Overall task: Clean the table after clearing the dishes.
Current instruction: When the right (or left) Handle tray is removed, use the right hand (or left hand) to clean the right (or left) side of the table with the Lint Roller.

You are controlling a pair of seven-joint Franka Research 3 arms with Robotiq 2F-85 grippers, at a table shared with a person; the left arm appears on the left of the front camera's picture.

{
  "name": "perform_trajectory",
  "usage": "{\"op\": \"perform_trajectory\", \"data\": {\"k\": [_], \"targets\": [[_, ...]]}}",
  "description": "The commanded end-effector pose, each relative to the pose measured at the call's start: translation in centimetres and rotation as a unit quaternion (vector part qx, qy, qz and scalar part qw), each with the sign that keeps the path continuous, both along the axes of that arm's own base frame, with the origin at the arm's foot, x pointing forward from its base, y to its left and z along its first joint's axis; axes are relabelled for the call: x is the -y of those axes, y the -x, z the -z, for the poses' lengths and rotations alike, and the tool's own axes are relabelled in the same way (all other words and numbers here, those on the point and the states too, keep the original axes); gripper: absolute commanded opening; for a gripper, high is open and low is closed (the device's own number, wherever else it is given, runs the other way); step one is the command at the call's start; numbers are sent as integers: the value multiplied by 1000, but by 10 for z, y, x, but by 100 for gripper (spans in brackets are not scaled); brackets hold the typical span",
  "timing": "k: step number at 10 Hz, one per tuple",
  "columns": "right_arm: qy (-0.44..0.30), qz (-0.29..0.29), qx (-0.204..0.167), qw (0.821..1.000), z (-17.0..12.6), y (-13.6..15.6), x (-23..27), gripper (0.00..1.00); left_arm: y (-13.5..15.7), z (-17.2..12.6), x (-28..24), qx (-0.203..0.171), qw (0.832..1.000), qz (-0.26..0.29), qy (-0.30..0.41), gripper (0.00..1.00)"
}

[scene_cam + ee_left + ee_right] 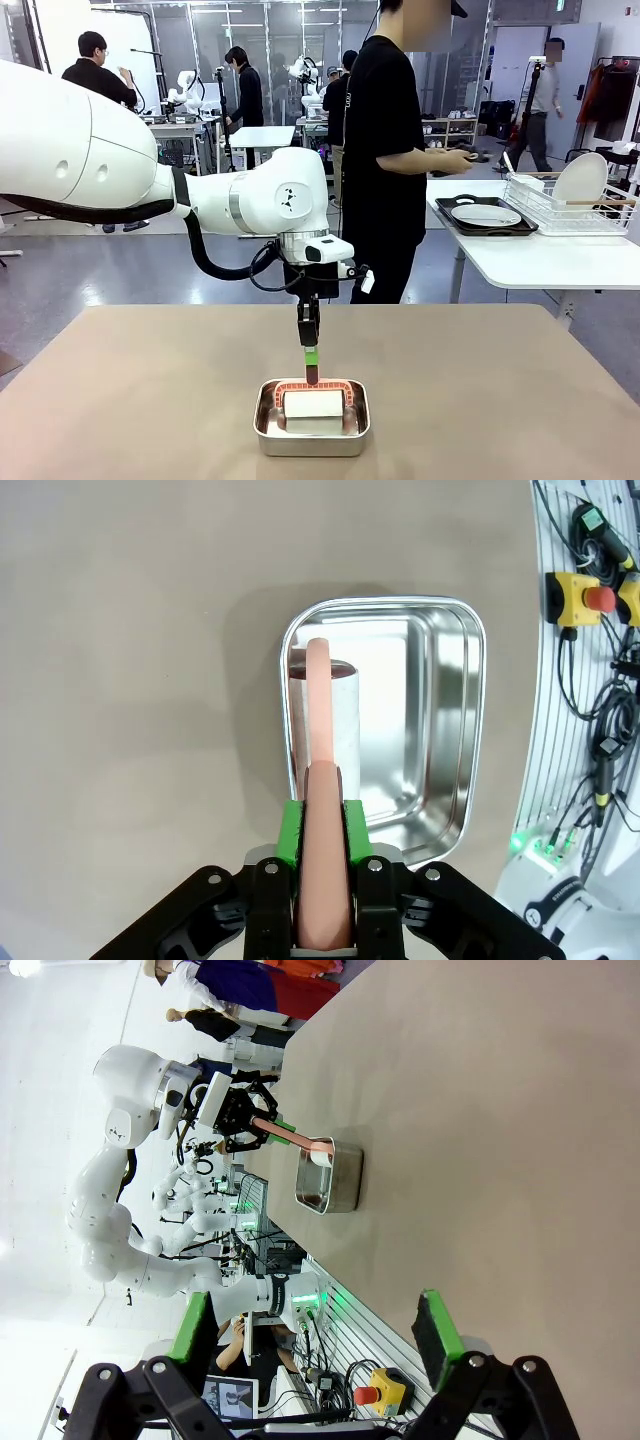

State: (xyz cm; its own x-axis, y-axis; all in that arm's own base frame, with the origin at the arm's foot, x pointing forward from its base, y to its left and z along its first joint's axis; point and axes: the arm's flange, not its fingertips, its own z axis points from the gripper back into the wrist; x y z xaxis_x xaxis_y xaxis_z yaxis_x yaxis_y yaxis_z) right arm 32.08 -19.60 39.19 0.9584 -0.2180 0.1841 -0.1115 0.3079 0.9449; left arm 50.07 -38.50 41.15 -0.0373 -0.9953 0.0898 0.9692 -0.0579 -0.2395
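The brownish table (120,400) carries a small steel pan (312,430) near its front middle. In the pan lies a white roller (313,405) with a salmon-pink handle (322,780). My left gripper (311,368) reaches down from above the pan and is shut on that handle, its green pads (291,830) pressed to both sides of it. My right gripper (315,1330) is open and holds nothing, off to the side of the table (500,1110). One white plate (486,214) rests on a dark tray (450,222) on the white side table at the right.
A person in black stands across the table by the side table (540,262), hands over the tray. A white wire rack (570,205) there holds another plate (582,178). Cables and a stop button (597,598) sit beyond the table's edge.
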Motion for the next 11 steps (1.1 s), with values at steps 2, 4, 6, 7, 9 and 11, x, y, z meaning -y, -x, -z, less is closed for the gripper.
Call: {"op": "perform_trajectory", "data": {"k": [2,4,6,7,9,11], "targets": [[1,4,2,1000,-1,1,-1,100,4,-18,-3,-6,1000,-20,11,2],[1,4,2,1000,-1,1,-1,100,4,-22,-2,-7,1000,-18,15,2],[1,4,2,1000,-1,1,-1,100,5,-21,-1,-10,1000,-17,16,2],[1,4,2,1000,-1,1,-1,100,5,-23,-2,-10,1000,-18,15,2],[1,4,2,1000,-1,1,-1,100,3,-38,-6,-16,999,-25,18,2],[1,4,2,1000,-1,1,-1,100,13,-85,-21,-35,996,-77,14,2]]}}
